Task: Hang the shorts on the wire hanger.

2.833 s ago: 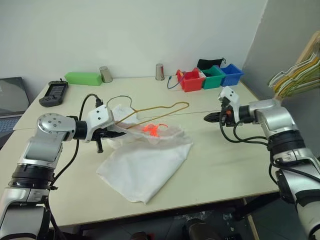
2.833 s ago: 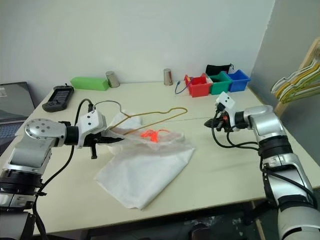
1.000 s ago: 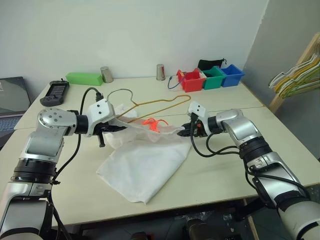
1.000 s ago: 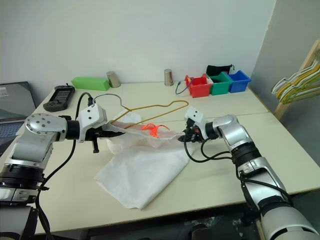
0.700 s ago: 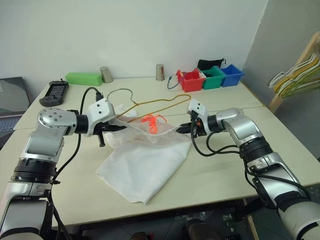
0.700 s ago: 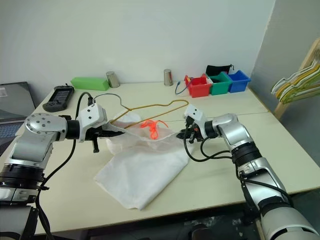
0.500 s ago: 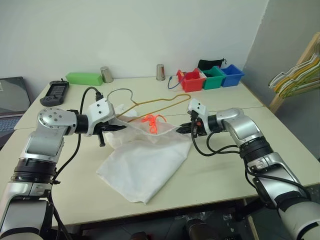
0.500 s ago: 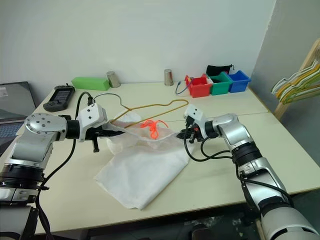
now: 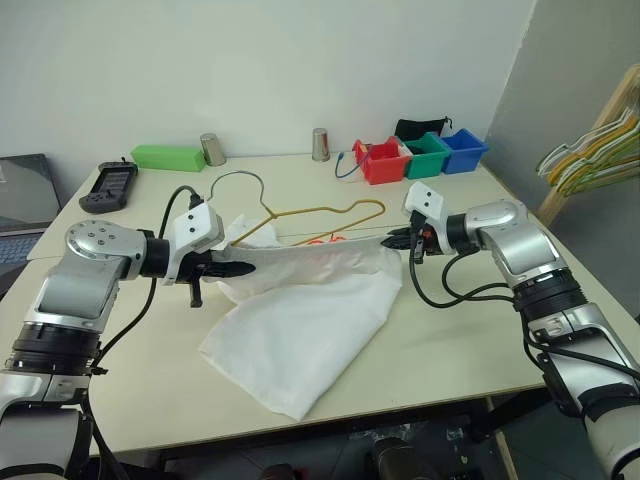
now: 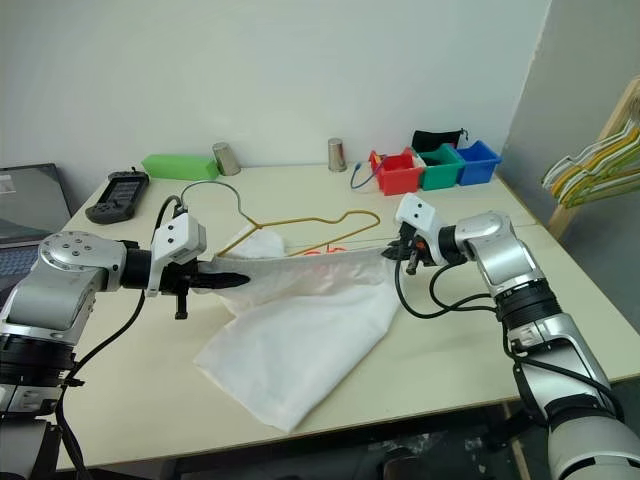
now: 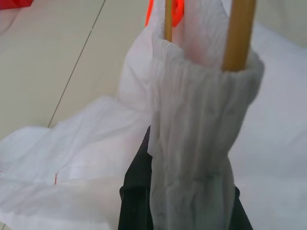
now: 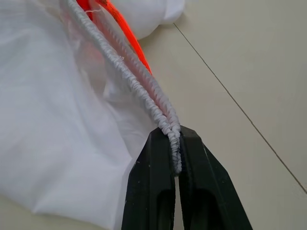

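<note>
- The shorts (image 9: 310, 300) now hang with their waistband pulled into a taut line between the two pincers; a second ago that band sagged in loose folds near the middle of the worktop (image 9: 470, 330). The lower cloth still trails onto the worktop in front.
- The wire hanger (image 9: 300, 215) lies behind the stretched band, its hook toward the left arm. In the left wrist view two of its tan wires pass up through the gathered waistband, so one end appears already threaded inside the garment.
- The orange-red drawstring (image 10: 312, 252), plainly exposed a moment ago, is now mostly covered by the raised cloth.
- Judgement: the waistband is opened and tensioned, which should let it be drawn along the hanger; the hanging is not yet complete.
- Right pincer (image 9: 392, 240): fingers together, clamped on the ribbed edge of the waistband, as the right wrist view shows. It has moved out to the right since the previous second, arm extended over the worktop and angled down to the left.
- Left pincer (image 9: 243, 268): clamped on the bunched opposite end of the waistband, pointing right and slightly down, forearm held above the worktop, position essentially unchanged.
</note>
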